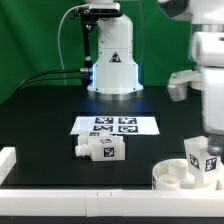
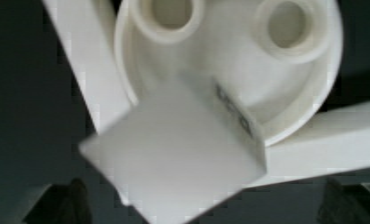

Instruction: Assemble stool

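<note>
The stool's round white seat [image 1: 178, 176] lies at the front on the exterior view's right, against the corner of the border rails. One chunky tagged leg [image 1: 203, 156] stands upright in it. My gripper [image 1: 207, 135] hangs just above that leg. In the wrist view the seat [image 2: 226, 55] shows two round sockets, and the leg's white block [image 2: 173, 160] fills the foreground, blurred. My gripper [image 2: 203, 208] is open; its dark fingertips [image 2: 57, 205] stand on either side of the block with gaps. A second leg [image 1: 100, 150] lies on its side on the black table.
The marker board [image 1: 115, 125] lies flat in the middle of the table. White border rails run along the front [image 1: 80, 195] and the exterior view's left [image 1: 8, 160]. The robot's base [image 1: 112, 60] stands at the back with black cables beside it.
</note>
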`<state>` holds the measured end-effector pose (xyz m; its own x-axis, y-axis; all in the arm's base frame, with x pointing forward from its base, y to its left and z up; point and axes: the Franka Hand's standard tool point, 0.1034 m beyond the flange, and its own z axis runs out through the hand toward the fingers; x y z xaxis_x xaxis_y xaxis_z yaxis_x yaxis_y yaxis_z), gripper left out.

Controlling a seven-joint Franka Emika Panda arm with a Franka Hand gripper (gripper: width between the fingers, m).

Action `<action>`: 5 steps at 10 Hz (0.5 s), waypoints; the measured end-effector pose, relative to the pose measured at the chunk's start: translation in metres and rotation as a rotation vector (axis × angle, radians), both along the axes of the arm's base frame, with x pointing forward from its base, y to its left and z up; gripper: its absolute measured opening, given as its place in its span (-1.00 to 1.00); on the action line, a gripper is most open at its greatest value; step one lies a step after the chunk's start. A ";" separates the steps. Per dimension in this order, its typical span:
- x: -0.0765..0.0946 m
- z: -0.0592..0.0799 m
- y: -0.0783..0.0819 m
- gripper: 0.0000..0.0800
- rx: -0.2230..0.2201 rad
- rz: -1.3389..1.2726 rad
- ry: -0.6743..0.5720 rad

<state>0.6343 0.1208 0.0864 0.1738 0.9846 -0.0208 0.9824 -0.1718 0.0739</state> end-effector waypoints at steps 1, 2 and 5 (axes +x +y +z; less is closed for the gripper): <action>0.001 0.000 -0.004 0.62 -0.007 0.066 0.002; 0.001 0.000 -0.004 0.62 -0.014 0.126 0.004; 0.001 -0.013 -0.008 0.62 -0.087 0.472 0.031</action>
<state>0.6348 0.1123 0.0738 -0.2939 0.9501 -0.1043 0.9535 0.2991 0.0376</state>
